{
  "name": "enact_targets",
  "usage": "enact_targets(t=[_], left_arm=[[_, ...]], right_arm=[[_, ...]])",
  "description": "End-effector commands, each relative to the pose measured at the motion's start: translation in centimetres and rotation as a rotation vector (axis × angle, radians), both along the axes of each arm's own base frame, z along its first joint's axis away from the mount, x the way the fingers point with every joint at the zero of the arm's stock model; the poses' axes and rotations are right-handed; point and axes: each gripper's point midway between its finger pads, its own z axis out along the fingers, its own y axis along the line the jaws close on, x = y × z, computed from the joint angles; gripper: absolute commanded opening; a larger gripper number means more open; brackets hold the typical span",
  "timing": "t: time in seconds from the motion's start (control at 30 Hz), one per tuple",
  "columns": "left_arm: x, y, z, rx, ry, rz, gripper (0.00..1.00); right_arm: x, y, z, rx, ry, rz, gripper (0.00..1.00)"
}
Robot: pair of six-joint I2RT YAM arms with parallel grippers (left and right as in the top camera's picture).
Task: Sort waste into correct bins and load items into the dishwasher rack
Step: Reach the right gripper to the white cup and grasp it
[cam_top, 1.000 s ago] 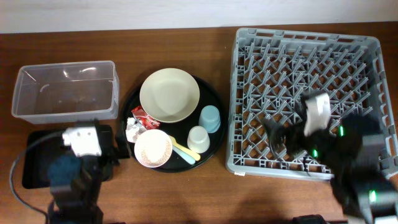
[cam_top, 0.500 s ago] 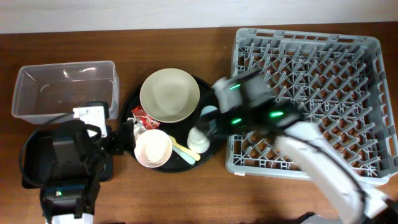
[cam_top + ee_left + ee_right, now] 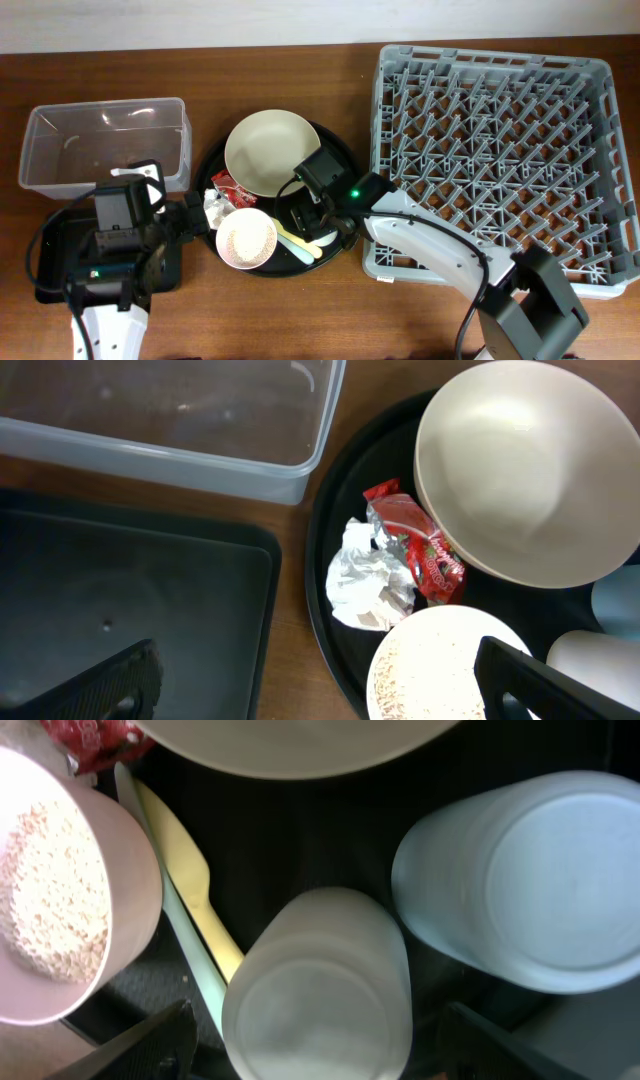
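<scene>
**Bench stock, one entry per lot**

1. Large square grey plastic crate w/ grid of upright pegs (image 3: 490,150): stood on R side of brown wooden bench (image 3: 300,320).
2. Large round black tray (image 3: 212,165): bench ctr, just L of crate. It carried:
   - wide cream bowl (image 3: 270,150), at rear;
   - small crumpled red wrapper (image 3: 228,187), tucked at cream bowl's front-L edge;
   - crumpled white paper napkin (image 3: 213,207), touching wrapper, just in front of it;
   - small pink bowl (image 3: 245,238), at front, holding heap of tiny white rice-like grains (image 3: 45,890);
   - yellow plastic utensil (image 3: 190,880) and mint-green plastic utensil (image 3: 195,975), lying side by side, touching, betw. pink bowl and white cup (image 3: 315,990);
   - light blue cup (image 3: 530,880), just beside white cup; each cup showed a flat round end to the wrist cam.
3. Clear plastic rectangular tub (image 3: 105,145): rear L of bench, near round tray, not touching it.
4. Shallow black rectangular tray (image 3: 130,600): directly in front of tub; mostly hidden under L arm in overhead view.
5. L pincer (image 3: 315,660): fingers wide apart, nothing gripped. It hung over L rim of round tray, w/ napkin below.
6. R pincer (image 3: 318,1020): over front-R part of round tray. Fingers were apart, one each side of white cup, gap showing on both sides; no grip seen.
</scene>
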Motion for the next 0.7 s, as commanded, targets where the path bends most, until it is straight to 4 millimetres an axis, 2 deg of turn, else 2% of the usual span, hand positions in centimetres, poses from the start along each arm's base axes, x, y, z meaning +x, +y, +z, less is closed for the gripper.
enact_targets(t=[0.0,0.13,0.27,0.37,0.43,0.5,0.57,0.67], left_arm=[[0.6,0.2,0.3,0.001,0.002,0.020,0.99],[0.7,0.3,-0.3,0.000,0.023,0.020,0.99],[0.8,0.3,-0.7,-0.001,0.040,0.020,0.99],[0.8,0.3,-0.9,-0.002,0.046,0.020,0.99],[0.8,0.3,-0.9,-0.002,0.046,0.020,0.99],[0.8,0.3,-0.9,-0.002,0.046,0.020,0.99],[0.8,0.3,-0.9,-0.002,0.046,0.020,0.99],[0.8,0.3,-0.9,-0.001,0.046,0.020,0.99]], right_arm=[[0.8,0.4,0.2,-0.002,-0.027,-0.019,0.81],[0.5,0.7,-1.0,-0.002,0.007,-0.009,0.79],[0.2,1.1,-1.4,0.012,0.032,-0.002,0.71],[0.3,1.1,-1.4,0.015,0.031,-0.010,0.61],[0.3,1.2,-1.3,0.018,0.029,-0.009,0.48],[0.5,1.3,-0.6,0.026,0.019,-0.008,0.47],[0.7,1.5,1.0,0.040,0.004,-0.008,0.46],[0.9,1.6,4.5,0.065,-0.024,-0.007,0.46]])
